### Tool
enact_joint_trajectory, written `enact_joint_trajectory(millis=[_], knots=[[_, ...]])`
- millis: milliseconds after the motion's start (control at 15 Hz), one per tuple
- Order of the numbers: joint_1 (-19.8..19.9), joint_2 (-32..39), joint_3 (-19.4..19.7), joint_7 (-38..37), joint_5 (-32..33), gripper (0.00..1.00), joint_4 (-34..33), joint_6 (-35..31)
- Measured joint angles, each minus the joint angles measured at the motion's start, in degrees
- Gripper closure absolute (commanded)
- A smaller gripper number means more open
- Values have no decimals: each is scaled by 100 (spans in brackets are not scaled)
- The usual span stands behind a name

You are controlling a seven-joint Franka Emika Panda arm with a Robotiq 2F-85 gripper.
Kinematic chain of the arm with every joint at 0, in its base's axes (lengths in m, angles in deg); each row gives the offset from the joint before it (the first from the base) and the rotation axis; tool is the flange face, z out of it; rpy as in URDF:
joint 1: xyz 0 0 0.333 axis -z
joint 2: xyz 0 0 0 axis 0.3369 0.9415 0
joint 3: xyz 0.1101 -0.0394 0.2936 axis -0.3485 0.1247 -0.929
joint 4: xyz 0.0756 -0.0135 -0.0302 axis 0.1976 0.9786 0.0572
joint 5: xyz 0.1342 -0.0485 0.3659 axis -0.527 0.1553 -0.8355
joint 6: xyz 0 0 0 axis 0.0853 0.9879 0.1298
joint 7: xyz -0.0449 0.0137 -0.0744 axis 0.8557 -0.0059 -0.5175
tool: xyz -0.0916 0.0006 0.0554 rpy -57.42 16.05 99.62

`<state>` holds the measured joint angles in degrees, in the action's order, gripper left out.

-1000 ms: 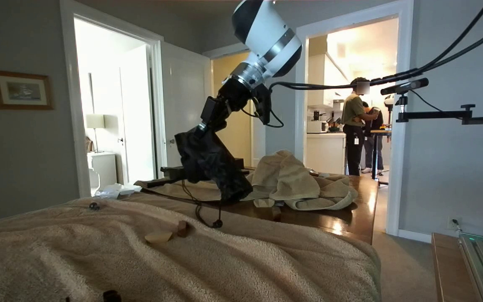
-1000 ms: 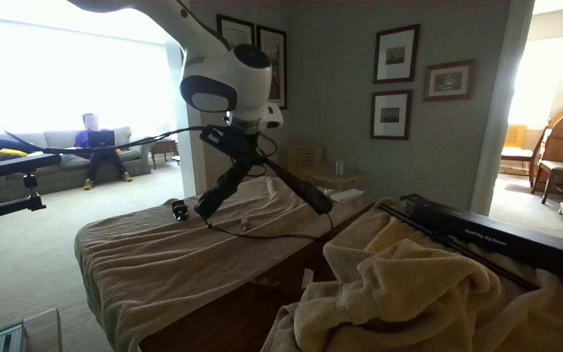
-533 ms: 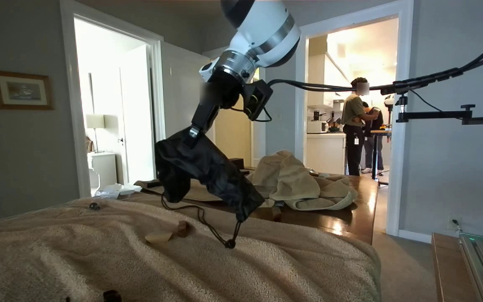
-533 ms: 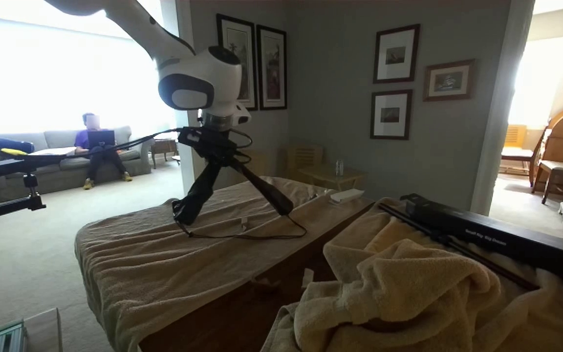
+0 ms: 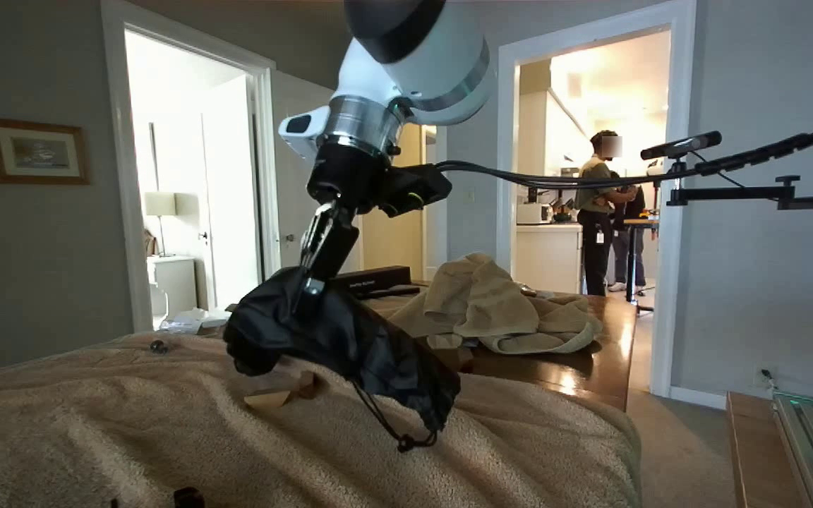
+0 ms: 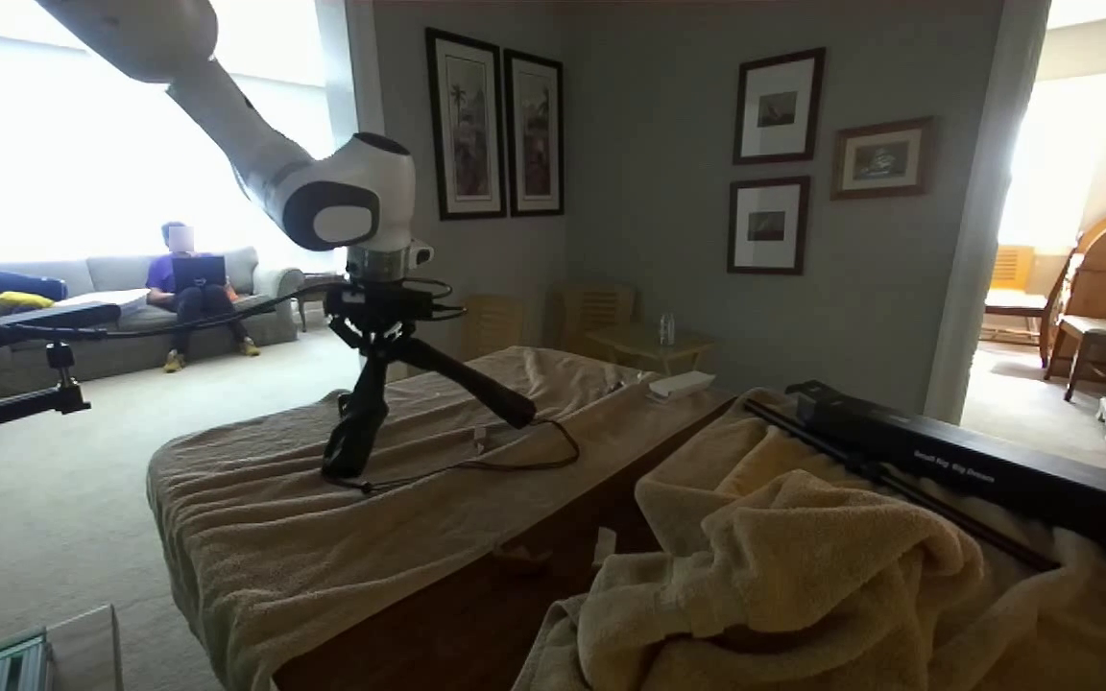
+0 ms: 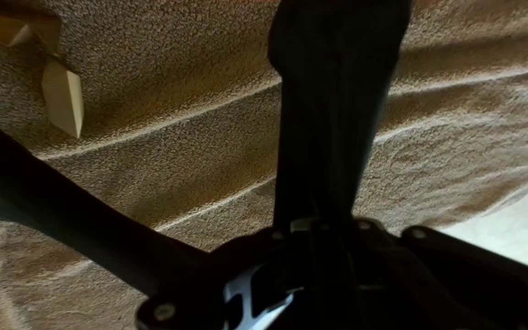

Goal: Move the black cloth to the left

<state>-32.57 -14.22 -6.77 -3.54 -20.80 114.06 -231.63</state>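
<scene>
The black cloth (image 5: 378, 353) is a bag-like piece with a drawstring. My gripper (image 5: 312, 282) is shut on its middle, and both ends droop to the sides. In an exterior view it hangs over the beige blanket (image 5: 166, 423). It also shows in an exterior view (image 6: 358, 432) as two dark legs below the gripper (image 6: 375, 350), with the cord trailing low over the blanket. I cannot tell whether the lower end touches the blanket. In the wrist view the cloth (image 7: 328, 114) stretches out from the gripper (image 7: 321, 224); the fingertips are dark there and partly hidden.
Small wooden pieces (image 5: 267, 400) lie on the blanket below the cloth. A crumpled beige towel (image 5: 480, 303) and a long black box (image 6: 947, 461) lie beyond the bare wooden strip. A camera on a bracket (image 5: 682, 146) stands near the arm's cables. A white tray (image 6: 680, 386) is near the far edge.
My gripper and the held black cloth have moved down and left in both exterior views. The cloth is lower over the blanket, and its drawstring end has shifted right in an exterior view.
</scene>
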Motion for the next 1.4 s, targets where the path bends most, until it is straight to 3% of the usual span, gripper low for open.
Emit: enact_joint_trajectory(millis=[600,667,800,1000,1400], knots=[[-494,1224,-230,-1159,2189,100,-288,-379],[-521,1399,-217,-1336,2406,74,-356,-379],[-530,1728,-199,-1638,2692,67,-520,-377],[-504,1989,-193,-1966,2771,45,-738,-219],[-49,1492,-597,-2359,2355,4,-841,452]])
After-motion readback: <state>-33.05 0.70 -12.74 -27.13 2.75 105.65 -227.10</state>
